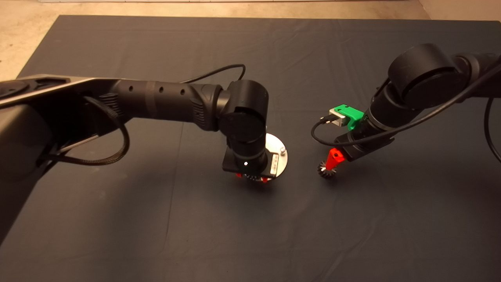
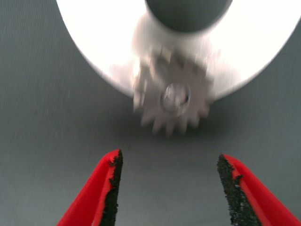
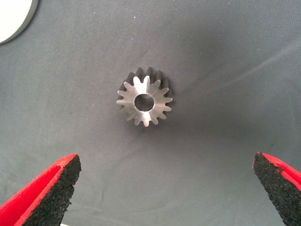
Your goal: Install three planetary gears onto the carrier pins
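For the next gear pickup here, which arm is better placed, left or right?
Right, probably. The right gripper hangs open over a loose gear lying flat on the mat. The left gripper, also open, sits by the disc, where a gear already rests on a pin.

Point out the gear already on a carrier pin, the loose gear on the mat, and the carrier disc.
Gear on pin [image 2: 173, 96]: left wrist view, its face beside the pin.
Loose gear [image 3: 144, 102]: right wrist view, rim of its hole.
Carrier disc [image 1: 278, 156]: head view, its exposed flat rim.
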